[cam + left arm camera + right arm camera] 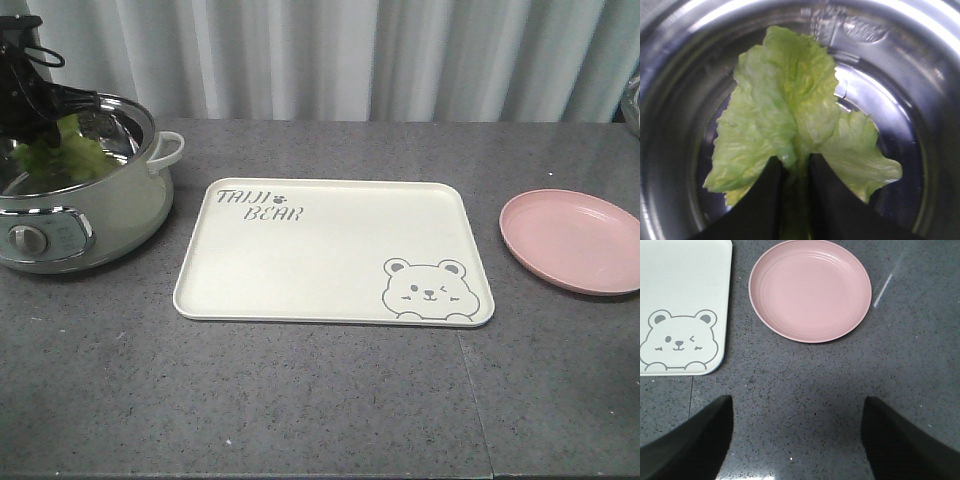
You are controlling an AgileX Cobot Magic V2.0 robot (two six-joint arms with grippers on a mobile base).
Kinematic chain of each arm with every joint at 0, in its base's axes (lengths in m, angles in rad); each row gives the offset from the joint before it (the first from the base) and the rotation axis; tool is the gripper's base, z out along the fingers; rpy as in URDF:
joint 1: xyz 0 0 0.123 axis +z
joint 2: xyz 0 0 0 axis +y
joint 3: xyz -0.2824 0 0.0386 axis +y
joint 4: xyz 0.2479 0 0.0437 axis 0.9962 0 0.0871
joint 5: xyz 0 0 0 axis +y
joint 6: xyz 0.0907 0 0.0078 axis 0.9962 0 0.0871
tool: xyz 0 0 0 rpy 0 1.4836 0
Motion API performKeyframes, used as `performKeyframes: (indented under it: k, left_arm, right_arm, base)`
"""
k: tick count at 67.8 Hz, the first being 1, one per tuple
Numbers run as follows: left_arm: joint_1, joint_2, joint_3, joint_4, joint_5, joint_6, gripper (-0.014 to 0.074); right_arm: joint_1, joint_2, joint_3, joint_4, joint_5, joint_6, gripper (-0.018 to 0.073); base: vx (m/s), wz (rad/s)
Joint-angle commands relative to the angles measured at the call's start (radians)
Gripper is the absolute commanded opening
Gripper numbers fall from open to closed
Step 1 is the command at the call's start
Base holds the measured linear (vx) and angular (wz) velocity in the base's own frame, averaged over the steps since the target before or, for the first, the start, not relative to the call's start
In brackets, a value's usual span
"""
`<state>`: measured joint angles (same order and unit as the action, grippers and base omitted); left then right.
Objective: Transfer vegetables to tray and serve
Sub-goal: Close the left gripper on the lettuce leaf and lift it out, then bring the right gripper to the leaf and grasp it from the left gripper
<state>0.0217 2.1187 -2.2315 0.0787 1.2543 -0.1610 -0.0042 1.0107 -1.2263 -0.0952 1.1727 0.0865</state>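
Observation:
The vegetables are one crinkled green lettuce leaf [790, 115], held over the steel inside of the cooking pot [85, 190] at the table's far left. My left gripper [796, 161] is shut on the leaf's pale stem end. From the front the leaf [62, 152] shows just above the pot's rim, under the black left gripper [48, 122]. The cream tray [330, 250] with the bear drawing lies flat mid-table. My right gripper [796, 402] stands open above bare tabletop, near the tray's bear corner [685, 305].
A round pink plate [575, 240] sits right of the tray; in the right wrist view the plate [810, 290] lies just beyond the fingers. The pot has a white side handle [168, 152] and a control knob [30, 238]. Curtains hang behind the table.

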Motion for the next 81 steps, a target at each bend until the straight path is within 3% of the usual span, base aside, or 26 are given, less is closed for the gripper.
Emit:
performKeyframes:
  k: [1,8,17,31,43,51,58,66,81]
  left_arm:
    - [-0.002,-0.115,-0.036,-0.017,0.005,0.029,-0.0008]
    - [-0.002,-0.175,-0.035,-0.079,0.005,0.081,-0.0008]
    - [-0.002,-0.264,-0.035,-0.233,0.005,0.144,-0.0008]
    - [-0.007,-0.364,-0.035,-0.511,0.005,0.26,-0.0008]
    - [-0.008,-0.382,-0.035,-0.781,0.006,0.301,-0.0008]
    - [-0.044,-0.381,-0.034,-0.816,0.006,0.306,-0.0008]
    - [-0.091,-0.381,-0.034,-0.816,0.006,0.307,-0.0008]
    - [-0.146,-0.381,-0.034,-0.816,0.006,0.308,-0.0008]
    - [-0.226,-0.381,-0.034,-0.815,0.006,0.312,-0.0008]
  right_arm:
    - [-0.006,-0.009,-0.031,-0.014,-0.053,-0.006,0.053]
    - [-0.006,-0.009,-0.031,-0.014,-0.054,-0.006,0.053]
    - [-0.006,-0.009,-0.031,-0.014,-0.054,-0.006,0.053]
    - [-0.006,-0.009,-0.031,-0.013,-0.065,-0.006,0.053]
    - [-0.006,-0.009,-0.031,0.027,-0.088,-0.012,0.053]
    - [-0.006,-0.009,-0.031,0.095,-0.113,-0.076,0.053]
    - [-0.006,-0.009,-0.031,0.25,-0.179,-0.171,0.053]
    - [-0.006,-0.008,-0.031,0.544,-0.281,-0.338,0.053]
    - [-0.006,0.039,-0.031,1.224,-0.354,-0.767,0.053]
  base:
    - [0.0,0.0]
    - [0.0,0.0]
    - [0.0,0.0]
    - [0.0,0.0]
    - [0.0,0.0]
    - [0.0,0.0]
    - [0.0,0.0]
    - [0.0,0.0]
    - [0.0,0.0]
